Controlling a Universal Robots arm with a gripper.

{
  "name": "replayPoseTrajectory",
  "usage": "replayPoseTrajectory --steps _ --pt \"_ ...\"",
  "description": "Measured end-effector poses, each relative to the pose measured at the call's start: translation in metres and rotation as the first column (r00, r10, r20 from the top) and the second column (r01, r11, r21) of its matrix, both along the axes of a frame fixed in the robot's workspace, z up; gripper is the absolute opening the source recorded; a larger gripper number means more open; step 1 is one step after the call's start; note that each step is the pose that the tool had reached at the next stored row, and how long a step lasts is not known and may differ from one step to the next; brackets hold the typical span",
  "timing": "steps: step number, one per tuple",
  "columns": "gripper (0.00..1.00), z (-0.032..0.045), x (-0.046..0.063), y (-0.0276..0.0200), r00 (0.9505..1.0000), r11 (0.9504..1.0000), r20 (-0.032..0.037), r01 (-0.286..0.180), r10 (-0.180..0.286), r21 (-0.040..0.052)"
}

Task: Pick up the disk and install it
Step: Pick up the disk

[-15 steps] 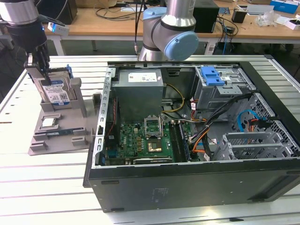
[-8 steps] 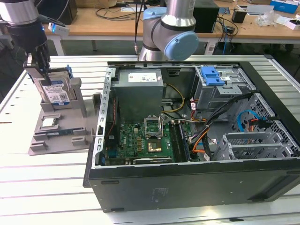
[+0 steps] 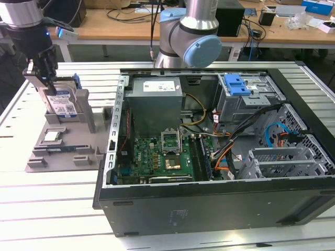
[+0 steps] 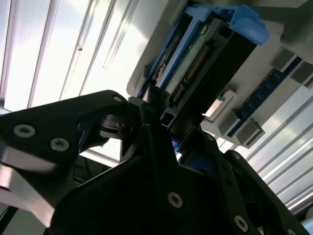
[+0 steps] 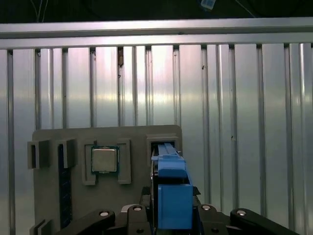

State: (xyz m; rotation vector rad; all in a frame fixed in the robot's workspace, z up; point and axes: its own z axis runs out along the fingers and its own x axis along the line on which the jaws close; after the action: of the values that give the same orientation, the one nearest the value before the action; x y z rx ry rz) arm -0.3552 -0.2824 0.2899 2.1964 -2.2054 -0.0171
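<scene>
The disk (image 3: pixel 62 103), silver with a white-and-blue label and a blue bracket, stands on edge in a slot of the grey holder (image 3: pixel 63 157) at the exterior view's left. My gripper (image 3: pixel 46 78) comes down on its top edge, with the black fingers against both sides of it. In the first wrist view the blue bracket of the disk (image 5: pixel 173 193) sits between the gripper (image 5: pixel 172 215) fingers. The second wrist view shows the disk's connector end (image 4: pixel 205 54) just past the gripper (image 4: pixel 164 117). The disk's lower part still sits in the slot.
On the holder lie a small square chip (image 3: pixel 51 136) and a narrow memory stick (image 3: pixel 60 148). The open computer case (image 3: pixel 209 130) lies to the exterior view's right, with a drive cage carrying a blue bracket (image 3: pixel 238 83) at its back. The arm's base (image 3: pixel 186 36) stands behind the case.
</scene>
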Motion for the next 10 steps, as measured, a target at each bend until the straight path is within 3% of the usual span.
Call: replayPoseTrajectory --steps 2,10 --pt "0.37 0.0000 0.0000 0.0000 0.9998 0.9998 0.0000 -0.019 0.019 0.0000" --pt "0.37 0.0000 0.0000 0.0001 0.9998 0.9998 0.0001 -0.020 0.020 0.0000"
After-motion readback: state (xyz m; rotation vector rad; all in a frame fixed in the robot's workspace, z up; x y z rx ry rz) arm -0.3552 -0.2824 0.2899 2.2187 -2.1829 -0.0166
